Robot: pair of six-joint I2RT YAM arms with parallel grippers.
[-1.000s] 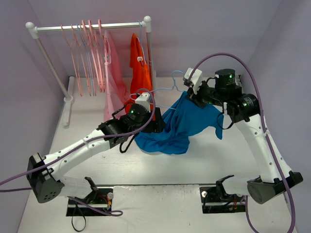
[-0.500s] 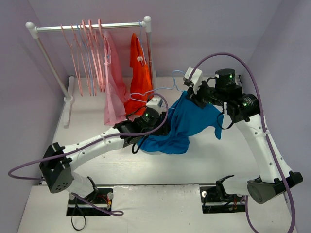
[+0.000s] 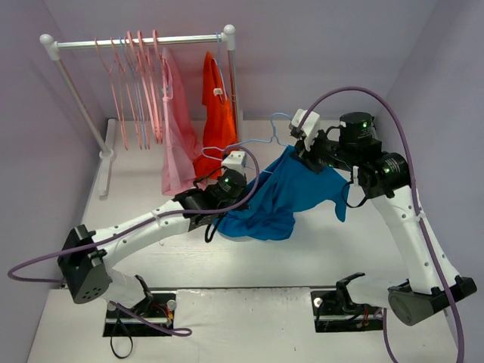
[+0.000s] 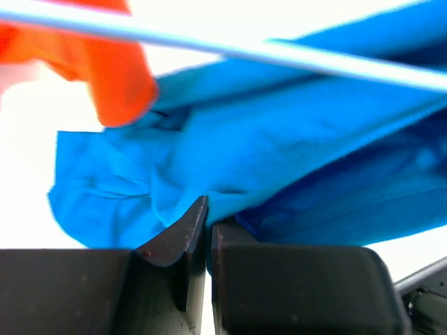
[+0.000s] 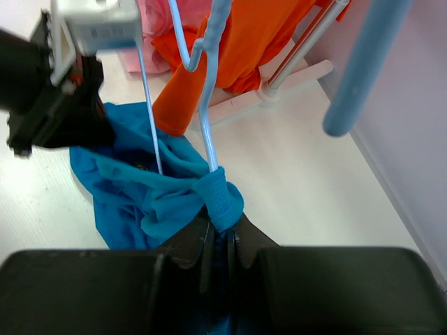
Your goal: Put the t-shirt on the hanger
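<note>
"Where's the t-shirt [image 3: 291, 189]?"

"Hung off the hanger [image 3: 249, 142], sagging onto the surface [image 3: 325, 249]. My right tool [image 5: 220, 234] is clamped on cloth bunched round the hanger's wire. My left tool [image 4: 208, 213] is pinched shut on a lower fold."

"The risk?"

"Pulling apart could drag the wire out, or snag the orange garment [image 3: 219, 113] beside it. White surface, lilac walls [image 3: 318, 45], rack [image 3: 136, 41] behind."

The white surface [image 3: 325, 242] carries the crumpled lower part of the blue t-shirt [image 3: 261, 219] and, toward its far side, the clothes rack [image 3: 76, 91].
</note>
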